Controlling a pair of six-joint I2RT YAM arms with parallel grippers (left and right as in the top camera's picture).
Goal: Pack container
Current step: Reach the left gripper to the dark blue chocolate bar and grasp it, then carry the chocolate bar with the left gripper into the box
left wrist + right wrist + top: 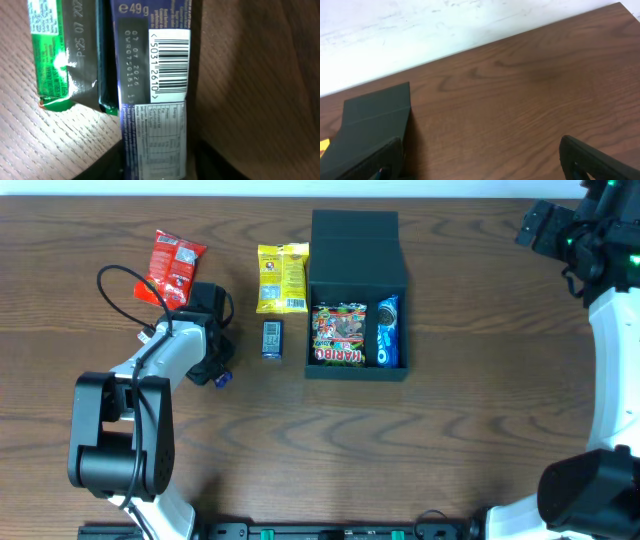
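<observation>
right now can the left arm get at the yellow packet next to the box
Probably yes. The yellow packet lies flat on the table, just beyond the left arm, with nothing on top of it. The container sits on its far side, out of the way.

Dark blue wrapped snack bar (152, 90) cut off at top and bottom edges, green foil packet (52, 55) cropped at top, left gripper (218, 370) grip obscured by own wrist.

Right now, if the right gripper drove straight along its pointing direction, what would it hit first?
The right gripper would probably meet bare table, beside the container; nothing lies between its open fingers. Depth is unclear.
</observation>
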